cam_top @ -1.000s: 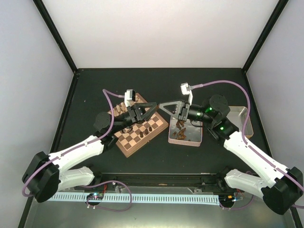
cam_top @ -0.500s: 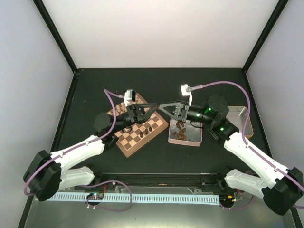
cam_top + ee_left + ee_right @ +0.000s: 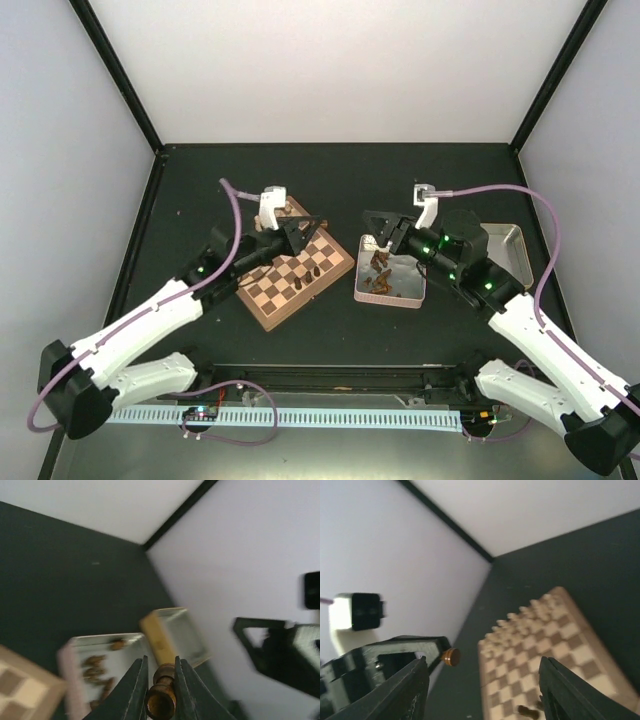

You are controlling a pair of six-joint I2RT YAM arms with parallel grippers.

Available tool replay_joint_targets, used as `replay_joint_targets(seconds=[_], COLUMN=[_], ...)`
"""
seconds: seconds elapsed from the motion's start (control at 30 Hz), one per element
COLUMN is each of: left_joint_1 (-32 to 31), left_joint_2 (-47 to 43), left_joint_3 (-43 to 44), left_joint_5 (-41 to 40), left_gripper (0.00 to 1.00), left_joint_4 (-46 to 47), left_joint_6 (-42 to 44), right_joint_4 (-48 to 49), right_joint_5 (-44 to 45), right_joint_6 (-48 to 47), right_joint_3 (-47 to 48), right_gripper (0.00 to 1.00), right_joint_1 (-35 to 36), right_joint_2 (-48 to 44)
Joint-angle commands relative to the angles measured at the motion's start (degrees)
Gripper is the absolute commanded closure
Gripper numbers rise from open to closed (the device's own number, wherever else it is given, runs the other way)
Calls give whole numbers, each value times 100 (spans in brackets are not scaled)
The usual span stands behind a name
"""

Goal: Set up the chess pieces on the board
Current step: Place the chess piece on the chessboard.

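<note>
My left gripper [image 3: 320, 223] hangs over the far right corner of the board [image 3: 275, 300], shut on a dark brown chess piece [image 3: 161, 695] that lies sideways between its fingers. From the right wrist the piece's round base [image 3: 451, 656] pokes out of the left fingers. My right gripper [image 3: 369, 224] stands open and empty a short way to the right, over the far end of the silvery tin [image 3: 414, 296]. Several dark pieces [image 3: 311, 270] stand on the board's near right squares. A row of pale pieces [image 3: 530, 615] lines its far left edge.
The tin [image 3: 129, 647] holds several loose brown pieces [image 3: 380, 268]. Right of it lies a tan tray [image 3: 508, 250], also seen from the left wrist as a tray [image 3: 176, 632]. Black frame posts and pale walls close the dark table at the back and sides.
The two grippers met tip to tip, then drew apart. The left shut on the chess piece and pulled back left. The right opened wide and backed off to the right.
</note>
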Motion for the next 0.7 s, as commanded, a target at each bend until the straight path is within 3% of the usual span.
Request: replay_joint_targets(seconds=[0.0,0.27,0.67], left_joint_1=[-354,-1072,-1130], left_joint_2=[823,2997,4547], left_joint_3=[723,2127,2818], left_joint_5=[-1493,-2985,-3110], left_gripper=[97,96,96], left_joint_4=[-2122,-3210,-3021], left_joint_6=[1973,2859,2966], right_joint_4=[-1126,-1649,-1805], right_joint_5=[1523,2308,2573], right_joint_6=[-186,40,87], right_joint_3=[173,104,-94], right_gripper=[38,38,37], right_joint_1=[-17,-23,-44], right_joint_2=[-11,-27,-174])
